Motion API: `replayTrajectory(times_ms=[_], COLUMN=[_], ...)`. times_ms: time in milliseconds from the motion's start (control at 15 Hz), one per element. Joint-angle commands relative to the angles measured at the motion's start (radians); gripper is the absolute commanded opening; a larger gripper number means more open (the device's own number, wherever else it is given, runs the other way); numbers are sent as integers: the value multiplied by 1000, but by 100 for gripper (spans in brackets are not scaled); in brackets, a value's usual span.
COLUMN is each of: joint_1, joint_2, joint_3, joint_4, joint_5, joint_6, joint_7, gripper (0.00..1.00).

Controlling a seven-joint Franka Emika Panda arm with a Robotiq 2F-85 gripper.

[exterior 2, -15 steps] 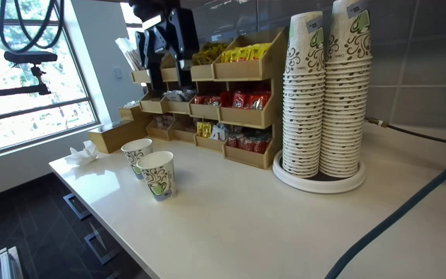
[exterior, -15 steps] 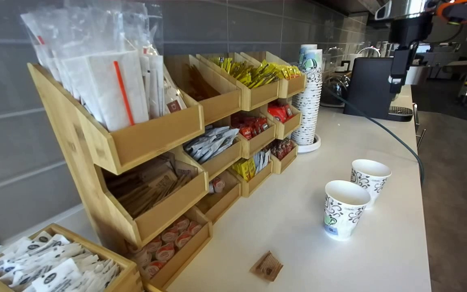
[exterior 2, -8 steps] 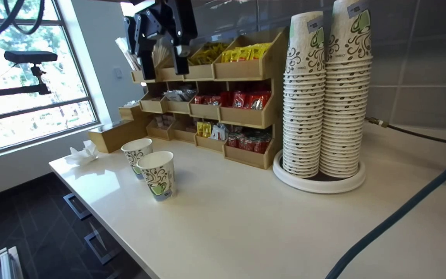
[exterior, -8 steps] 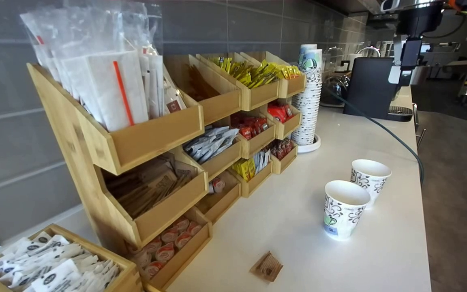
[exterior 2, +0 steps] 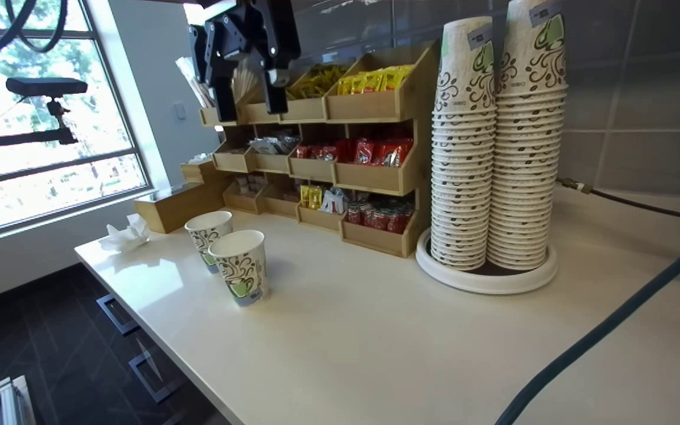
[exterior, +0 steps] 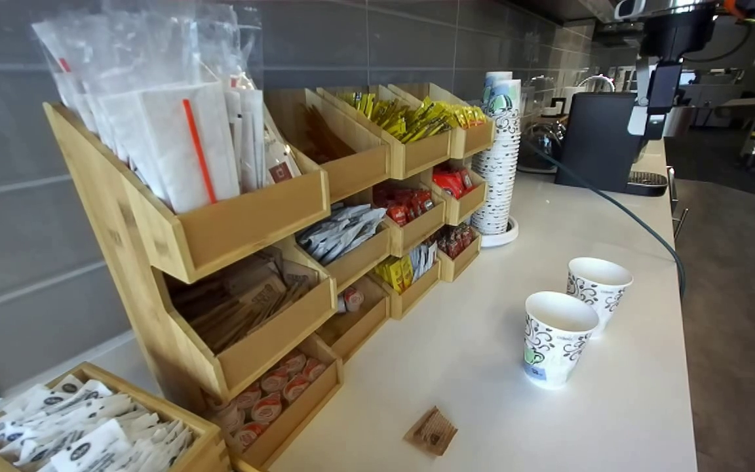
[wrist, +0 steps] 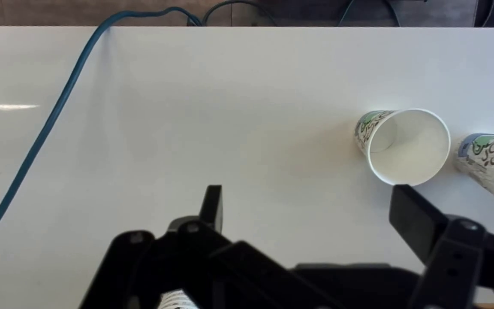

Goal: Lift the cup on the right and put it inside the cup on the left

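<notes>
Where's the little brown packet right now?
In an exterior view, the brown packet lies low in the picture, just right of centre, on the white counter, between the wooden organizer and the nearer paper cup.

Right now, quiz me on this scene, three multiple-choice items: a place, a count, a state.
1. Where do the cup stacks stand?
A) On the floor
B) On the round white tray
C) In a drawer

2. How many loose cups are there?
A) Two
B) Four
C) Seven

3. How is the end effector?
A) Shut, holding nothing
B) Gripping a cup
C) Open, holding nothing

1 B: its rim surrounds their bases in an exterior view.
2 A: one pair shows in all three views.
3 C: fingers apart, nothing between them, in the wrist view.
</notes>
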Motion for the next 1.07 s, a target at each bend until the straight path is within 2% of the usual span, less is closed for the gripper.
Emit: replayTrajectory(times_ms=[0, 267, 600, 1000], joint_1=[26, 70, 83, 81], joint_2=[-4, -17, -29, -29], joint_3=[-7, -12, -8, 9], joint_4=[-32, -137, -282, -366], joint_5=[19, 65, 94, 116], joint_6=[16, 78, 269, 319], joint_7=[-53, -189, -186, -142], gripper=[100, 100, 100, 100])
